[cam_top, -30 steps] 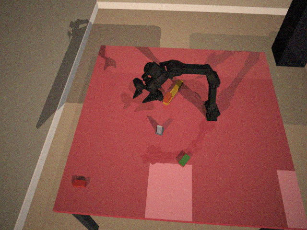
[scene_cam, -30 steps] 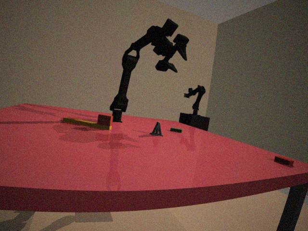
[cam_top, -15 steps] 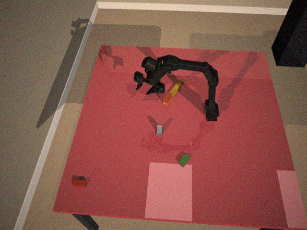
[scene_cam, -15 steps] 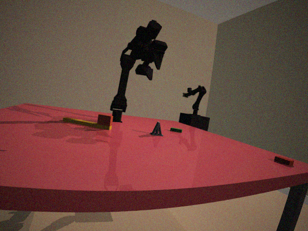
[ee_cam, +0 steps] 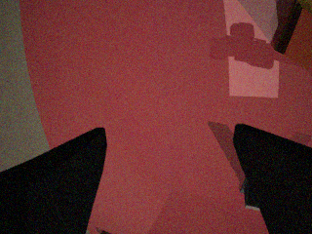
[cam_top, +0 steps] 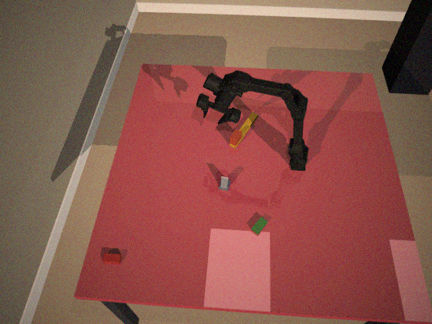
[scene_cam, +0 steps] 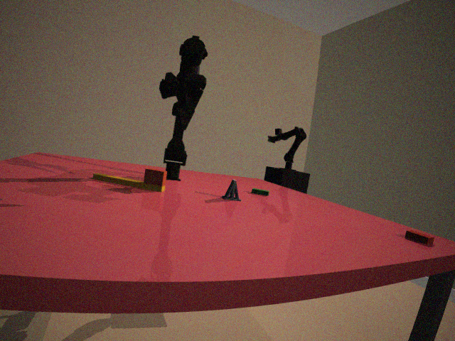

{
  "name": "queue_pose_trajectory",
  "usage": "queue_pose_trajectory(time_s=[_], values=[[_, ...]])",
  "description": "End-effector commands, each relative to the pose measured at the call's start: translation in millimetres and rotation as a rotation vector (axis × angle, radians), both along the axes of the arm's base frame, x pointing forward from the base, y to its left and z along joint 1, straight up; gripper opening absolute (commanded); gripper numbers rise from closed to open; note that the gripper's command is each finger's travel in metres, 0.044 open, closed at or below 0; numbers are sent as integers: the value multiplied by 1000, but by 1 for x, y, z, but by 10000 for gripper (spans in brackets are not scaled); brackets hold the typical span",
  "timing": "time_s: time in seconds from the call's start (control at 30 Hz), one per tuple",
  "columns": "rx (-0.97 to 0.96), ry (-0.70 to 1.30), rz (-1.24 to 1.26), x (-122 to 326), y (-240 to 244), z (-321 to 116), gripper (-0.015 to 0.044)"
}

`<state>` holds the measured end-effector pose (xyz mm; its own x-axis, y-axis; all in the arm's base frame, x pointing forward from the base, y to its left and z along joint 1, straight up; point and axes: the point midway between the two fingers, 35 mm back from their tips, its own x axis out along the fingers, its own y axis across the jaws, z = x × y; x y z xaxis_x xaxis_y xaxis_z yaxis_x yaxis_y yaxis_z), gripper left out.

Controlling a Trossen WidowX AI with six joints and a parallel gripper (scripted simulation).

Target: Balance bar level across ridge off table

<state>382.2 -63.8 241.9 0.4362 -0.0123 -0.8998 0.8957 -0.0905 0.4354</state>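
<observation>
Relation of the bar to the raised pincer. The pincer point(cam_top: 211, 120) point(scene_cam: 180, 96) point(ee_cam: 172, 136) stands spread above the red table point(cam_top: 167, 216) point(scene_cam: 220, 249) point(ee_cam: 136, 73), with nothing between its fingers. In the exterior view, its outline merges with the dark arm point(scene_cam: 178, 128), and its fingertips are hard to separate.

The yellow bar point(cam_top: 248, 127) point(scene_cam: 121, 180) point(ee_cam: 307, 5) lies on the table, below the pincer and just to its right in the top view, apart from the fingers. An orange block point(cam_top: 235, 136) point(scene_cam: 154, 178) point(ee_cam: 301, 46) sits on one end of the bar. In the wrist view, both appear only in part, at the upper right corner, outside the opening.

The grey ridge point(cam_top: 224, 182) point(scene_cam: 231, 190) point(ee_cam: 252, 208) stands upright, lower than the pincer and nearer the bottom of the top view; it bears no bar. In the wrist view, one finger hides most of it. Farther from the pincer, beyond the ridge in the top view, lies a green block point(cam_top: 260, 225) point(scene_cam: 260, 192). A red block point(cam_top: 111, 258) point(scene_cam: 419, 237) lies well apart from the pincer, toward the lower left table corner.
</observation>
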Motion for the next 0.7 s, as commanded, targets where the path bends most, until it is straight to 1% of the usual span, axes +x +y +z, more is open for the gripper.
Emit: queue_pose_trajectory(time_s=[0.0,0.33,0.67], values=[[-4,71,-54,-15,-24,-16,315],[12,210,-180,-55,-72,-44,315],[51,346,-299,-103,-108,-68,315]])
